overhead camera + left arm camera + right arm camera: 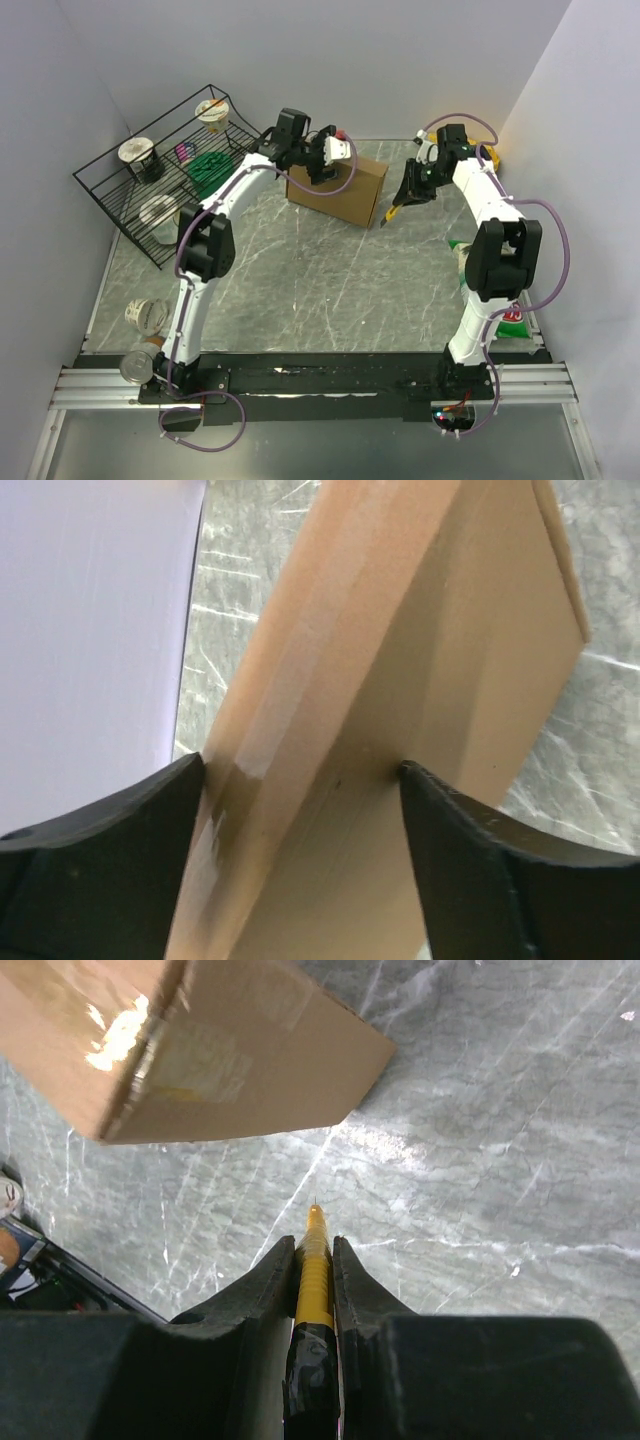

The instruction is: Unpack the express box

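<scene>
- table (300,290): the box (340,190) stands at its far middle, between the two arms, apparently closed.
- box: it must not slide while the seam is slit, so a firm hold from above matters most.
- left gripper (325,160): its jaws are spread wide astride the box; i cannot tell if they press it yet. it is best to close squarely on both sides.
- right gripper (405,195): clamped on a yellow tool (313,1270), tip aimed at the table just beside the box's right end.
- tape (250,750): a clear strip along one edge, likely the line to cut, shallow and straight.
</scene>
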Tool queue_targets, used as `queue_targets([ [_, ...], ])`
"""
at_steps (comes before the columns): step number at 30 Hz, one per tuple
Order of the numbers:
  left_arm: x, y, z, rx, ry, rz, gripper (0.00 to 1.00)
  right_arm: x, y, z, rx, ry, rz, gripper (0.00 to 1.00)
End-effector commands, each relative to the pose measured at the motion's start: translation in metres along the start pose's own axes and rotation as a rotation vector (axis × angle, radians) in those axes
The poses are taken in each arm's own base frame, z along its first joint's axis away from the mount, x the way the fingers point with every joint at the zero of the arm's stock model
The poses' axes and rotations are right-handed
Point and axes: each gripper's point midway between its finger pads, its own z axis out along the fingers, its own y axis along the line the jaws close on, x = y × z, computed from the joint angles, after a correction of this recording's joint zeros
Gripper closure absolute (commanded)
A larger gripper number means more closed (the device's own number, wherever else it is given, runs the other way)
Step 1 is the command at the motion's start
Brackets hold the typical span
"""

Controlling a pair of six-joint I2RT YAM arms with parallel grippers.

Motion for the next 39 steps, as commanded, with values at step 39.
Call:
queue_targets([
  [39,-0.052,0.008,-0.036,-0.149,0.068,-0.014,0.04,-0.046,0.008,-0.088,0.203,-0.28,-0.142,1.0],
])
